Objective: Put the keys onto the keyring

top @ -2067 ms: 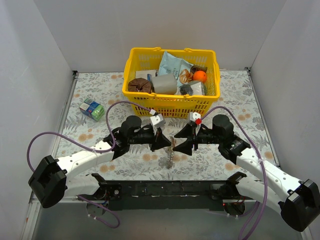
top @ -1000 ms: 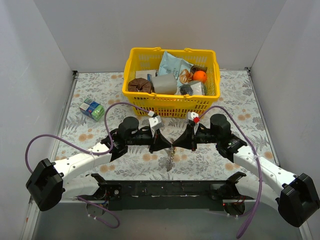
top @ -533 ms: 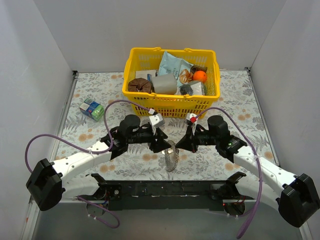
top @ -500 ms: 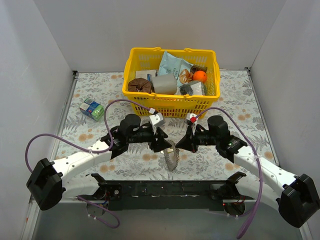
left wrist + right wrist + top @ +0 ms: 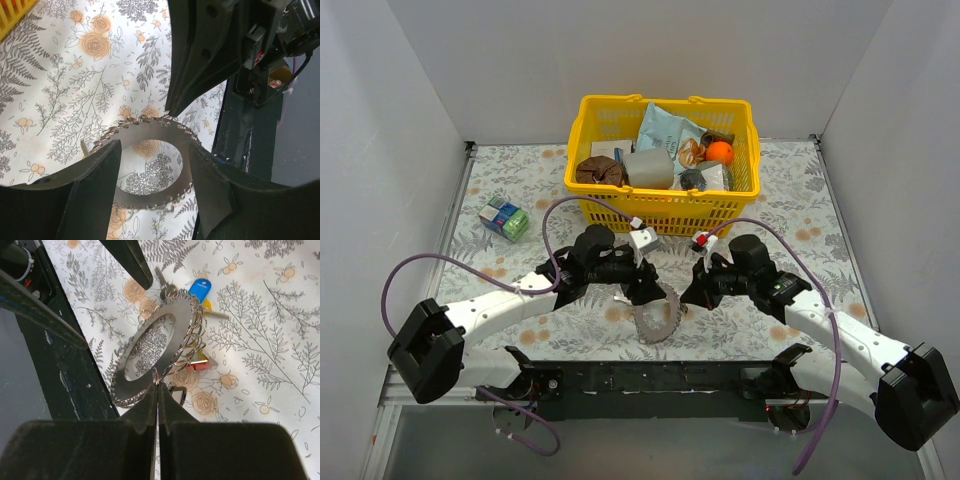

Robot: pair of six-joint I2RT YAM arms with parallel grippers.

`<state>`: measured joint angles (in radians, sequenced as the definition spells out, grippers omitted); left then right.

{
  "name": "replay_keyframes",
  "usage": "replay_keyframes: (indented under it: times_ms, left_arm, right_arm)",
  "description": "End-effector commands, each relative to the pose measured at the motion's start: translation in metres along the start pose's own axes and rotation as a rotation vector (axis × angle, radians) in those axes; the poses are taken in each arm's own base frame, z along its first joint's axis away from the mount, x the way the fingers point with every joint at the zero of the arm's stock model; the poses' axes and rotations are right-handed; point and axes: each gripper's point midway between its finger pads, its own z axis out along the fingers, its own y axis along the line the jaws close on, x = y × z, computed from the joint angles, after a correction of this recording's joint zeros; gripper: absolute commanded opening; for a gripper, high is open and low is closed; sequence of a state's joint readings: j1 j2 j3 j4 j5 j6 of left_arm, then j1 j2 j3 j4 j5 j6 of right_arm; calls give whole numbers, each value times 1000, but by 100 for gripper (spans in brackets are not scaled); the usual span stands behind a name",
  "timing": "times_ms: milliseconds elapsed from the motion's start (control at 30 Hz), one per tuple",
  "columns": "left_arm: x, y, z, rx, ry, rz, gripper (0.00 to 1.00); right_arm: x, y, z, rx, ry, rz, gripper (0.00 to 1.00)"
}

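Observation:
The keyring point(image 5: 655, 322) is a flat silvery ring with a fringe of small wire loops, hanging tilted just above the floral cloth. My right gripper point(image 5: 157, 385) is shut on one wire loop at the rim of the keyring point(image 5: 167, 310). From the ring's wire loops hang the keys: a blue head point(image 5: 200, 289), a red one point(image 5: 196, 363) and a yellow one point(image 5: 206, 304). My left gripper point(image 5: 155, 150) is open, its fingers point(image 5: 95, 190) straddling the keyring point(image 5: 150, 129) without pinching it. From above, the left gripper point(image 5: 653, 292) and right gripper point(image 5: 686, 297) face each other over the ring.
A yellow basket point(image 5: 660, 197) full of packets and fruit stands right behind the grippers. A small coloured box point(image 5: 505, 218) lies at the left. The black base rail point(image 5: 650, 377) runs along the near table edge, close below the ring.
My left gripper has opened and let go of the keyring. The ring, earlier edge-on between both grippers, has swung flatter and lower toward the near edge, still held by the right gripper.

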<state>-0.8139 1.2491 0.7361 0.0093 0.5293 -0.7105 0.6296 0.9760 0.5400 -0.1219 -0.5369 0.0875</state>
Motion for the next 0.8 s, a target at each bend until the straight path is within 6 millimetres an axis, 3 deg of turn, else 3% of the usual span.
replay_keyframes:
  times_ms: [0, 233, 500, 767]
  left_arm:
    - [-15, -10, 4, 65, -56, 36, 55]
    - [-8, -17, 20, 174, -44, 47, 51]
    - [14, -22, 33, 267, 7, 30, 46]
    - [10, -27, 34, 304, -7, 31, 42]
  right_arm:
    - [-3, -5, 1, 28, 26, 7, 1]
    - [3, 2, 5, 0, 65, -24, 1]
    - [-6, 10, 0, -19, 8, -69, 1]
    - [-7, 18, -1, -63, -6, -83, 1]
